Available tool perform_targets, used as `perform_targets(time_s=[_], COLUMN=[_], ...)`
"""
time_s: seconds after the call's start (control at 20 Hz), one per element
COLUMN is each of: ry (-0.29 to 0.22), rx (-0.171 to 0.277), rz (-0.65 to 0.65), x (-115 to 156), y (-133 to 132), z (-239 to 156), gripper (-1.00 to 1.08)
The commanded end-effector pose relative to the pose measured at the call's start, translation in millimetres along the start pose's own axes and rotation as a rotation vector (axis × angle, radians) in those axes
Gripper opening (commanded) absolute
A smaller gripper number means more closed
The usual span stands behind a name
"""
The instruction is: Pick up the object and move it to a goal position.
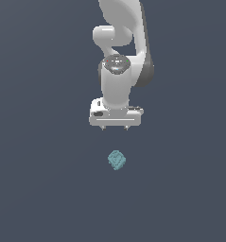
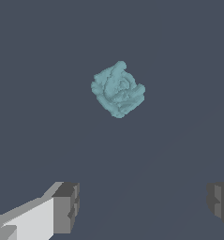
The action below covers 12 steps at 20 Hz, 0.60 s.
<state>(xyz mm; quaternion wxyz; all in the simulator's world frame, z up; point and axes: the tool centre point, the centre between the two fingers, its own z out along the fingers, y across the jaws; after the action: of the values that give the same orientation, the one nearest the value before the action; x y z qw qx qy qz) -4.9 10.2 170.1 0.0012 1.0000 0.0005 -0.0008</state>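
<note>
The end effector (image 1: 115, 128) hangs with fingers wide apart and empty — the teal-blue object (image 1: 116, 160) lies apart from it, offset forward of the fingertips, on the worktop (image 1: 39, 189).

The object (image 1: 117, 160) is showing a matt, rough, lumpy teal surface broken into small facets. The arm (image 1: 117, 90) is looking like smooth, glossy white plastic, catching soft highlights. The tool (image 1: 115, 128) fingertips (image 2: 65, 208) are appearing as matt grey ridged pads. The desk (image 1: 39, 189) is reading flat, matt, dark slate.
</note>
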Motion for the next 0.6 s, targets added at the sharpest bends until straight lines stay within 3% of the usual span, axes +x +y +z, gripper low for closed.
perform_targets(time_s=[0.0, 0.55], ry=[0.000, -0.023], rx=[0.000, 0.022], rz=[0.000, 0.003], x=[0.0, -7.1], y=[0.0, -15.5], z=[0.0, 3.8], gripper=[1.00, 1.00])
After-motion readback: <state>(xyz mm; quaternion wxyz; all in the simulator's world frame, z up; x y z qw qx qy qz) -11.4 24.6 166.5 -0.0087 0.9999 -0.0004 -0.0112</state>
